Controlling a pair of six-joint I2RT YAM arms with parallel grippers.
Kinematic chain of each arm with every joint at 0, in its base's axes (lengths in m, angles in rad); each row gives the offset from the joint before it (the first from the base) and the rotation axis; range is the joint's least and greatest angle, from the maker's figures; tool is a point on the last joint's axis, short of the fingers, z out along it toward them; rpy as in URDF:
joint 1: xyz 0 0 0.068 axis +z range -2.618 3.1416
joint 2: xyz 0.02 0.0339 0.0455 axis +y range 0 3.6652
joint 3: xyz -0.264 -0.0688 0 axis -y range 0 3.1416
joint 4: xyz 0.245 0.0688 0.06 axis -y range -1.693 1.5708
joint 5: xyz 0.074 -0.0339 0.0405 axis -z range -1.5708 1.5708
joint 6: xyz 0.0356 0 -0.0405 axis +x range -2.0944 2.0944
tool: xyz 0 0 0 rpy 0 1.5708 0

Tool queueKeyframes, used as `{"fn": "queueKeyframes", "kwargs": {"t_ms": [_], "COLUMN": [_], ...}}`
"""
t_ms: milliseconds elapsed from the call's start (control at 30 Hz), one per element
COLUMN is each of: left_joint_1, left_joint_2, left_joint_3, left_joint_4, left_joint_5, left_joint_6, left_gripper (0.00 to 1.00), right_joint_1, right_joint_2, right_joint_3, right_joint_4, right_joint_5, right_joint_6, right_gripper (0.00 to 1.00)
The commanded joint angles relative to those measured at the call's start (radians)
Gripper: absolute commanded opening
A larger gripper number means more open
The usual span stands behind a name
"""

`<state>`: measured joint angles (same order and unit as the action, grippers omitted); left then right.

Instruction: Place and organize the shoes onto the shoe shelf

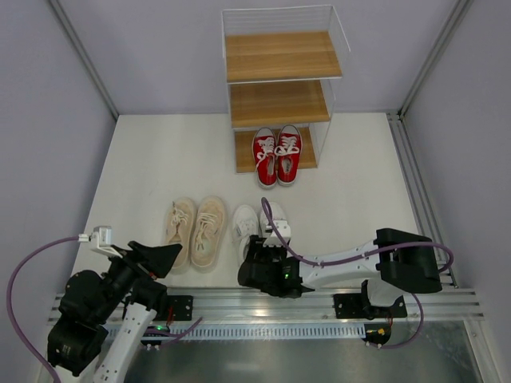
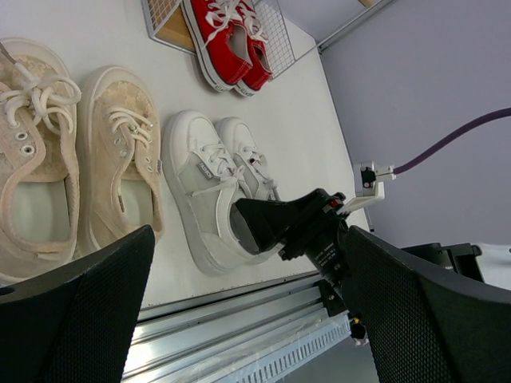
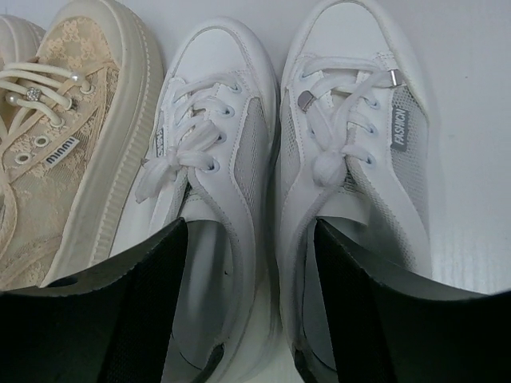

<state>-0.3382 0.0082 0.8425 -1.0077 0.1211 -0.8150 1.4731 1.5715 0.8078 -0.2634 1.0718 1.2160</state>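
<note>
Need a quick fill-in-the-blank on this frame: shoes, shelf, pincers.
The red pair sits on the shoe shelf's ___ tier. The white pair lies under the ___ arm's pincer. The beige pair lies on the table, ___ of the white pair. The left pincer is wide ___ and holds nothing.
Missing: bottom; right; left; open.

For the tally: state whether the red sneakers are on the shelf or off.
On: the red canvas sneakers sit side by side on the bottom board of the white-wire wooden shelf.
</note>
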Motion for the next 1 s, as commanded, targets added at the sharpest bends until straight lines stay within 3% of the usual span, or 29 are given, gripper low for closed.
{"fn": "queueKeyframes", "kwargs": {"t_ms": [0,167,400,533,600,633,733,967], "left_joint_1": [0.001,0.002,0.001,0.001,0.002,0.002,0.002,0.002], "left_joint_2": [-0.053,-0.053,-0.054,-0.053,-0.053,-0.054,-0.054,-0.054], "left_joint_3": [-0.011,-0.014,-0.01,0.001,0.003,0.003,0.004,0.003], "left_joint_4": [0.014,0.015,-0.003,-0.015,-0.017,-0.022,-0.025,-0.022], "left_joint_5": [0.022,0.022,0.012,0.005,0.003,0.003,0.0,-0.003], "left_joint_6": [-0.004,-0.007,0.002,0.01,0.011,0.011,0.011,0.011], "left_gripper": [1.0,1.0,1.0,1.0,1.0,1.0,1.0,1.0], "right_joint_1": [-0.042,-0.073,-0.111,-0.137,-0.146,-0.148,-0.146,-0.083], "right_joint_2": [0.016,0.036,0.122,0.134,0.128,0.124,0.078,-0.146], "right_joint_3": [-0.048,-0.053,-0.001,0.007,0.011,0.02,0.034,0.037], "right_joint_4": [0.166,0.308,0.204,0.121,0.078,0.061,-0.011,-0.105], "right_joint_5": [-0.09,-0.24,-0.32,-0.331,-0.334,-0.326,-0.297,-0.15], "right_joint_6": [-0.033,-0.176,-0.113,-0.059,-0.05,-0.047,-0.052,-0.114], "right_gripper": [0.65,0.65,0.62,0.45,0.31,0.2,0.04,0.04]}}
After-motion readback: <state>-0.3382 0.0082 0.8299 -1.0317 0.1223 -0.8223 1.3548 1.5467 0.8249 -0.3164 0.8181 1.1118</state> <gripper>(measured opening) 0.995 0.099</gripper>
